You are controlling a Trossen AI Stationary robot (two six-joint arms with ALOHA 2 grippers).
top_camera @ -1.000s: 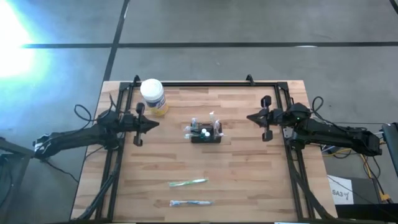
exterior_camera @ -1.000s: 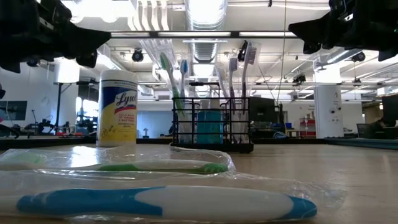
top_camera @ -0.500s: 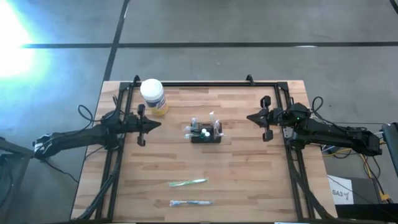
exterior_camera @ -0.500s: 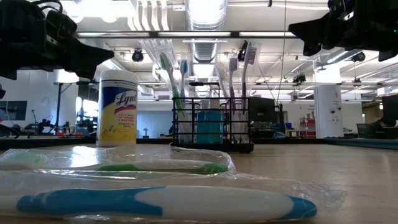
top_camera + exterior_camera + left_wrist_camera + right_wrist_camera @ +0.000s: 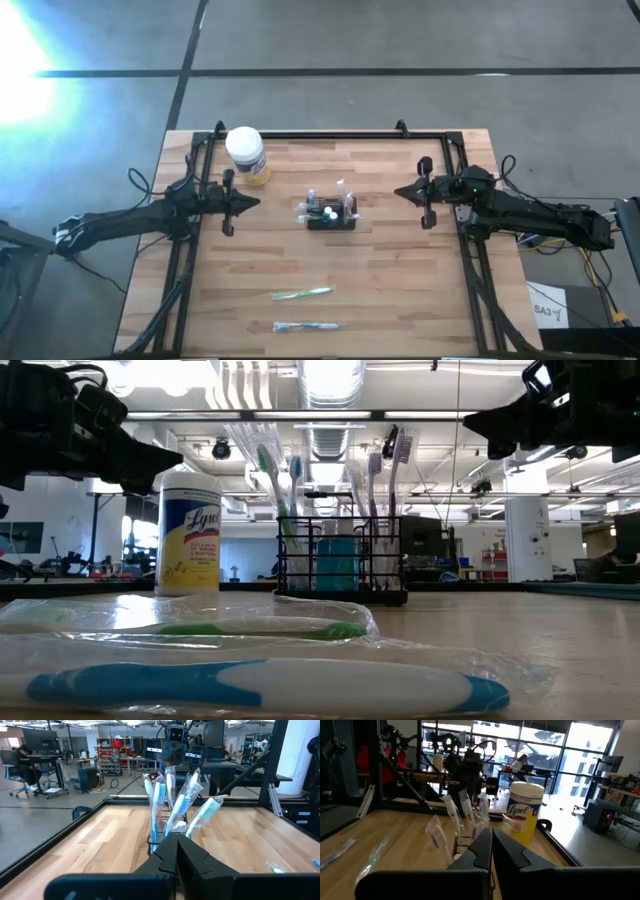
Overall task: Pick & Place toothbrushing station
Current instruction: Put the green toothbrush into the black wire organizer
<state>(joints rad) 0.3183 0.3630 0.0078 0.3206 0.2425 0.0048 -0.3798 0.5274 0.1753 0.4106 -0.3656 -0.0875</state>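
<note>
The toothbrushing station (image 5: 331, 216) is a small black wire-mesh caddy. It stands on its base at the table's middle and holds several upright toothbrushes (image 5: 290, 490) and a blue tube. It also shows in the low view (image 5: 340, 570). My left gripper (image 5: 255, 201) is shut and empty. It hovers left of the caddy and points at it, and the left wrist view (image 5: 176, 840) shows the brushes (image 5: 159, 802) just beyond its tips. My right gripper (image 5: 398, 191) is shut and empty. It hovers right of the caddy and points at it, as the right wrist view (image 5: 491, 834) shows.
A white-lidded jar with a yellow label (image 5: 246, 153) stands at the far left, close behind my left gripper. Two wrapped toothbrushes, one green (image 5: 303, 293) and one blue (image 5: 307, 326), lie near the table's front edge. A black frame rail (image 5: 330, 134) runs around the table.
My left gripper has moved a little down. My right gripper has edged slightly down. Both have stayed shut. The caddy has not moved.
</note>
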